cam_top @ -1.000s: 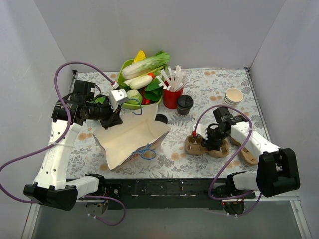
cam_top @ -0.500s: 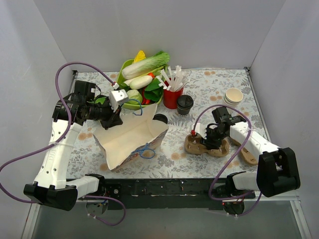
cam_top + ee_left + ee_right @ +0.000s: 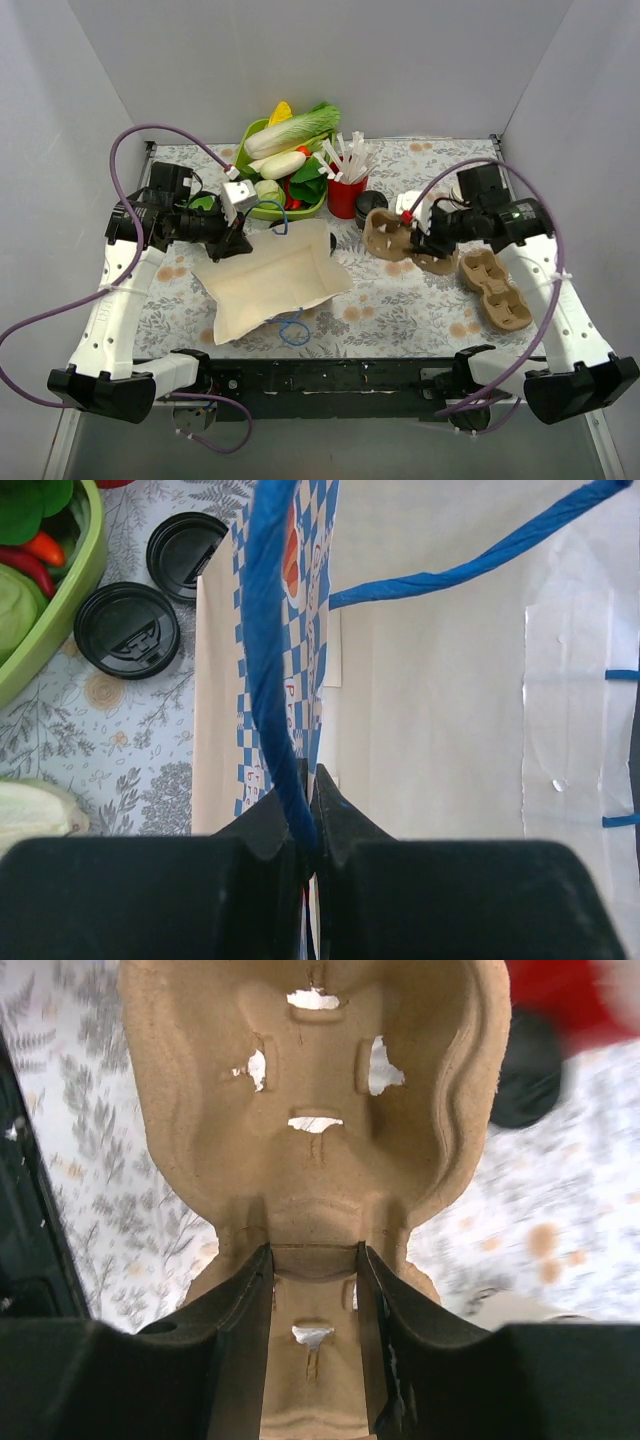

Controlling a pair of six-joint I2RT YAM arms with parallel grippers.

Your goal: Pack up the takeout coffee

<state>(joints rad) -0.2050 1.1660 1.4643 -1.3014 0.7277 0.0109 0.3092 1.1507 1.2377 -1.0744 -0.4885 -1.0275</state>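
L side: left gripper (image 3: 310, 802) is pinched tight on the blue rope handle (image 3: 272, 630) of a cream paper bag w/ blue-white check print (image 3: 275, 280). The bag is spread over the centre-left of the floral-print table (image 3: 400, 320). A 2nd blue handle loops out at its near edge.

Left wrist view: two loose round black plastic lids (image 3: 128, 630) lie flat on the table between the bag and the lime-green plastic bowl (image 3: 247, 142), which sits far-centre, piled w/ vegetables.

Just right of the bowl is the red cylindrical straw holder (image 3: 343, 198), full of white wrapped straws. The takeout coffee (image 3: 376, 200), a small paper cup w/ round black plastic lid, stands upright on the table just right of that holder, far side; its lower part is hidden behind the carrier.

R side: right gripper (image 3: 312, 1260) has both fingers (image 3: 240, 1330) clamped on the narrow waist of a brown moulded-pulp cup carrier (image 3: 315, 1110), held just near of the coffee. Can't tell if the two touch. Another brown pulp carrier (image 3: 495, 290) lies on the table at near-right, well apart from the cup.
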